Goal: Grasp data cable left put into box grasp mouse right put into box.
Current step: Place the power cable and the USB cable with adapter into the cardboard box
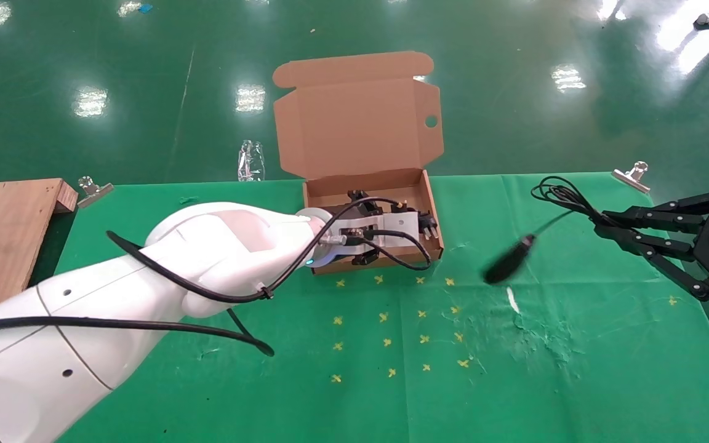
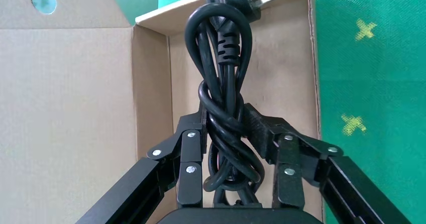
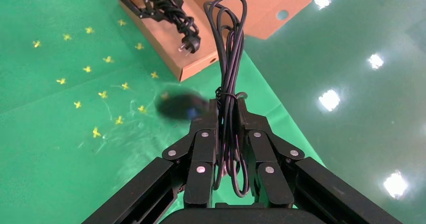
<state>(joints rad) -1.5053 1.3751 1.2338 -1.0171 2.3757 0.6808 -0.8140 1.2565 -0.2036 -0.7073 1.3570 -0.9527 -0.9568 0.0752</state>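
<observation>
The brown cardboard box (image 1: 435,212) stands open at the table's far middle, lid flap (image 1: 354,123) raised. My left gripper (image 1: 413,232) is inside it, shut on the power cord (image 2: 223,73), a thick black coil whose plug (image 1: 429,227) lies by the box's right wall. In the left wrist view the gripper (image 2: 226,118) pinches the coil's middle over the box floor (image 2: 281,68). My right gripper (image 1: 600,221) is right of the box, shut on the mouse's bundled thin wire (image 3: 228,43). The mouse (image 1: 508,259) hangs blurred from that wire, also showing in the right wrist view (image 3: 181,106).
A wooden board (image 1: 4,234) lies at the table's left edge. Metal clips (image 1: 93,189) (image 1: 632,175) hold the green cloth at the far edge. Yellow cross marks (image 1: 391,320) dot the cloth in front of the box, and a white scrap (image 1: 512,300) lies below the mouse.
</observation>
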